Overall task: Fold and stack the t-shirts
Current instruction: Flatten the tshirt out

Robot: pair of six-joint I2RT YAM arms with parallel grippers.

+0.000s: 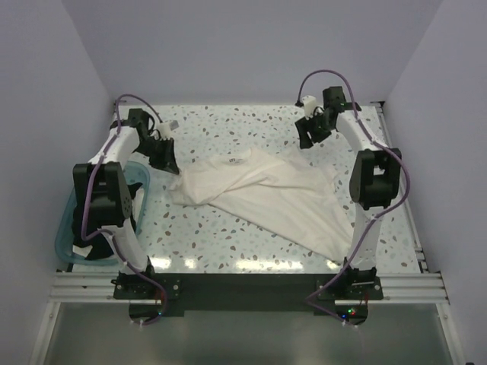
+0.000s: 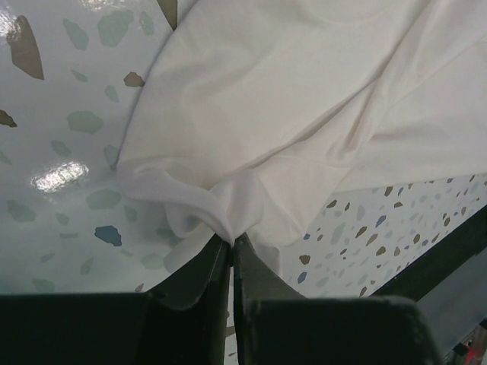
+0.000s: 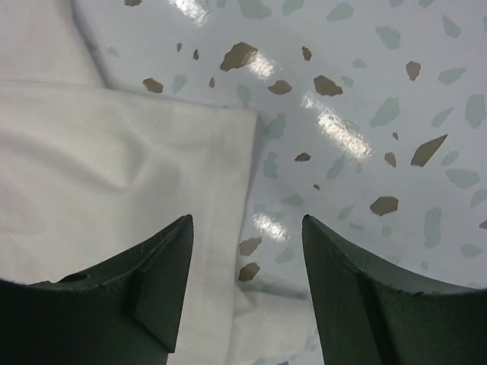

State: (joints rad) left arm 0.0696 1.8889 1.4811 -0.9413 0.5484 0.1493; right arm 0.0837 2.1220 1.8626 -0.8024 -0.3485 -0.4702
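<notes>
A white t-shirt (image 1: 266, 194) lies spread and crumpled across the middle of the speckled table, its red print not showing. My left gripper (image 1: 164, 158) is shut on a bunched fold of the shirt's left edge (image 2: 228, 209), pinched between its fingertips. My right gripper (image 1: 310, 135) is open and empty above the shirt's far right corner; in the right wrist view a hemmed edge of the white shirt (image 3: 137, 167) lies under its left finger and bare table shows between the jaws. A black t-shirt (image 1: 91, 247) lies in the teal tub, mostly hidden by the left arm.
The translucent teal plastic tub (image 1: 65, 236) stands on the table at its left edge beside the left arm. The speckled table (image 1: 251, 125) has white walls on the left, back and right. A metal rail (image 1: 243, 285) runs along the near edge.
</notes>
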